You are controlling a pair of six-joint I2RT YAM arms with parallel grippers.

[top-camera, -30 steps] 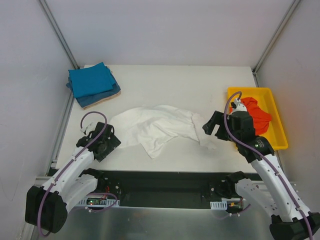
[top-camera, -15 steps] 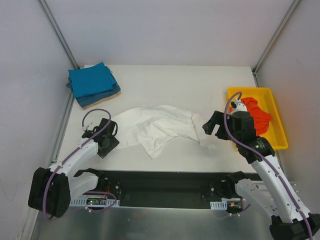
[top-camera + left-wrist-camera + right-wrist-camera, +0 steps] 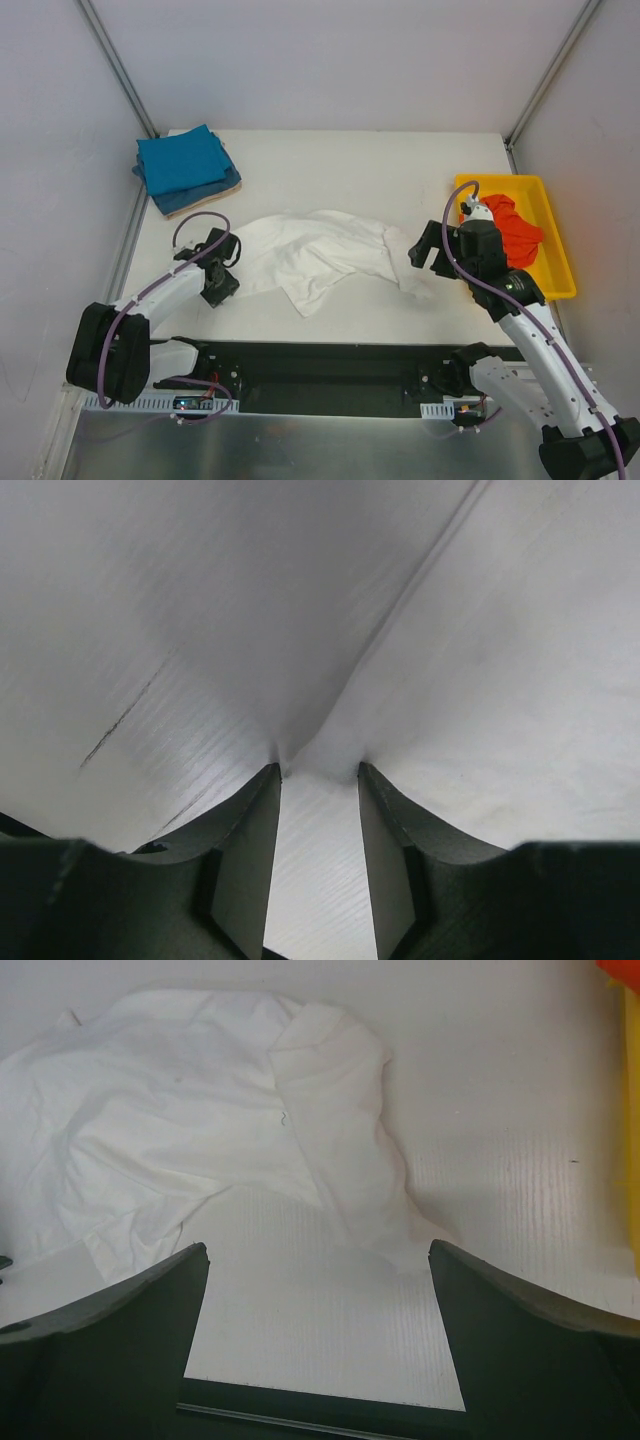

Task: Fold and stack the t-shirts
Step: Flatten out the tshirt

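On the worktop point(image 3: 330, 160), in the middle, a crumpled white t-shirt point(image 3: 310, 255). At the right, a yellow tray point(image 3: 556, 278) holding an orange-red t-shirt point(image 3: 515, 230); far left, a stack of folded t-shirts point(image 3: 182, 160), teal on top. Left pincer point(image 3: 320, 770) nearly closed, closing around the white cloth's left edge. Right pincer point(image 3: 318, 1248) wide open, empty, near the right end. Likely risk: a thin pinch slipping under a one-sided pull, bunching the shirt instead of spreading it.
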